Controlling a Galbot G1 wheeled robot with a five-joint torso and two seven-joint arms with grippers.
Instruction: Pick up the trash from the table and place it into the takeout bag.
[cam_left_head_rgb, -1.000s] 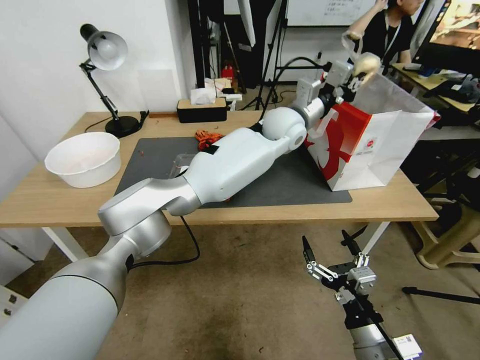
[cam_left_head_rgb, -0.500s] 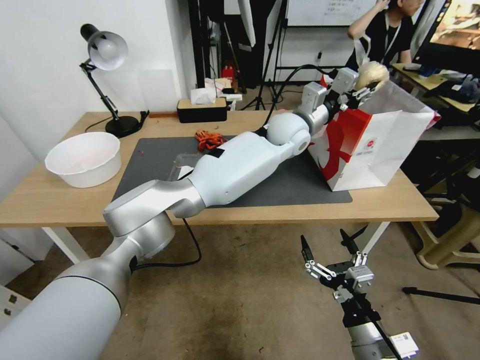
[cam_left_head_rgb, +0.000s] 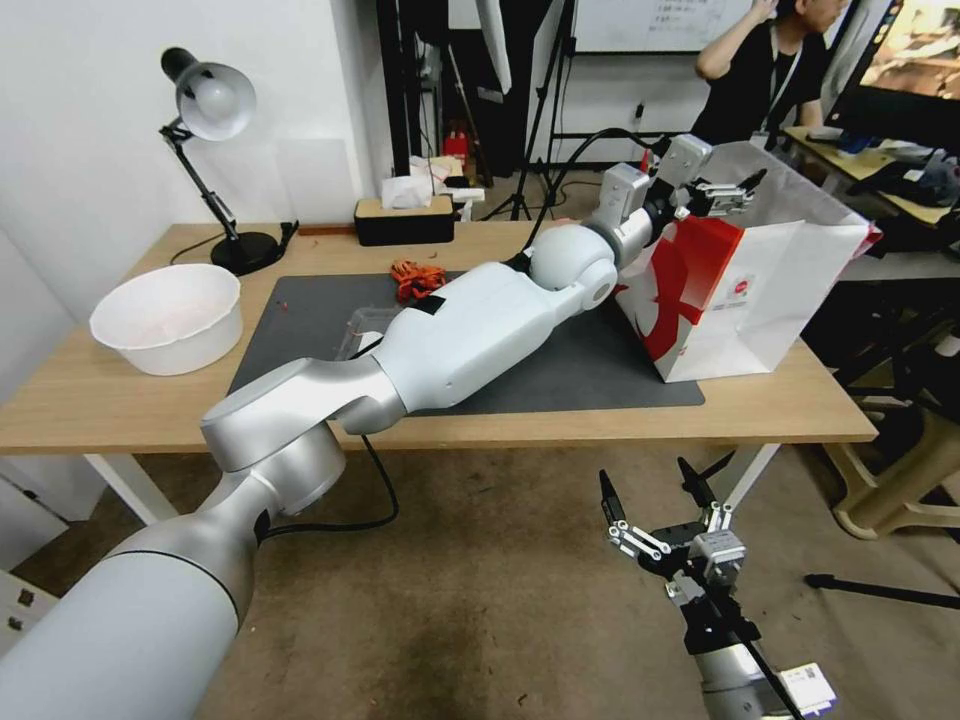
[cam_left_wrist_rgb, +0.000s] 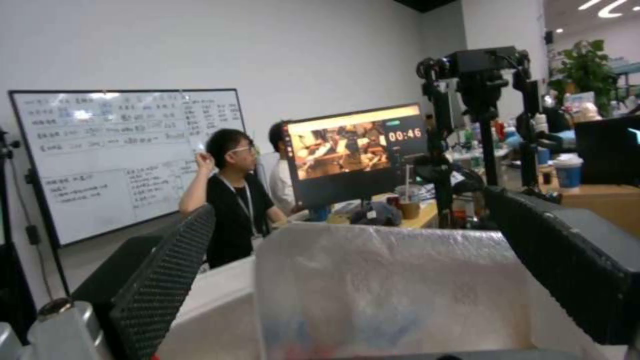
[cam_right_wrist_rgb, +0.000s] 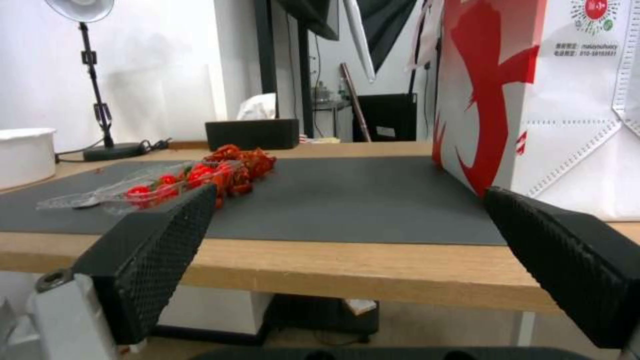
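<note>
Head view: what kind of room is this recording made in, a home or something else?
Most likely a robotics lab or shared office, not a home. A written-on whiteboard stands in front of the wall, a monitor shows a running timer, and tripod stands crowd behind the table where the takeout bag sits.

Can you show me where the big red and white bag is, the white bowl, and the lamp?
takeout bag (cam_left_head_rgb: 765, 290): head view, on its white side panel.
white bowl (cam_left_head_rgb: 165, 330): head view, on its outer wall.
lamp (cam_left_head_rgb: 213, 100): head view, on its round shade.
</note>
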